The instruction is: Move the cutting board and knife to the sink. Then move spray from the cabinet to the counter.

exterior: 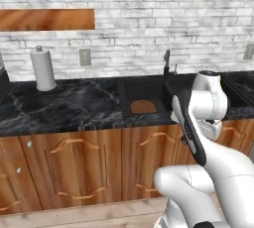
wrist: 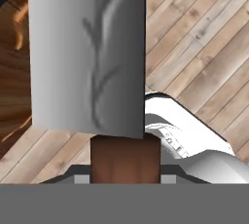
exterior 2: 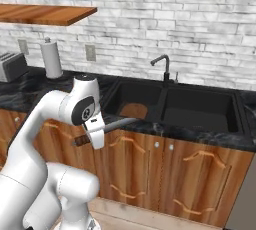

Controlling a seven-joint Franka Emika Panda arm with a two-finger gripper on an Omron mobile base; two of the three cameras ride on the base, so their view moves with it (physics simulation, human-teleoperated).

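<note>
From the left base camera, I see my arm folded up in front of the lower cupboards, and the gripper itself is hidden behind the white forearm. Beyond the arm, the cutting board [exterior: 143,106] lies in the near basin of the black sink [exterior: 130,89]; only its rounded brown end shows, the rest cut off by the sink's front wall. The counter [exterior: 69,105] stretches off to the left, carrying a paper towel roll [exterior: 43,68], and the cabinet [exterior: 47,19] hangs above it, seen from above.

From the right base camera, I see the gripper [exterior 2: 89,135] held low in front of the cupboard doors, just below the counter edge. It is closed on the knife [exterior 2: 106,127]: the reddish-brown handle pokes out on one side and the grey blade reaches out the other way, toward the sink front. The fingers are too small here for me to judge how wide they stand. The board's rounded end shows in the left basin, well beyond and above the blade tip. A toaster [exterior 2: 12,66] is cropped at the left border.

From the hand camera, I see the knife's broad silvery blade rising straight ahead of the fingers, its brown handle pinched between them at the bottom. The fingertips themselves are mostly hidden by the handle. Wooden floor planks [wrist: 204,47] lie beyond.
</note>
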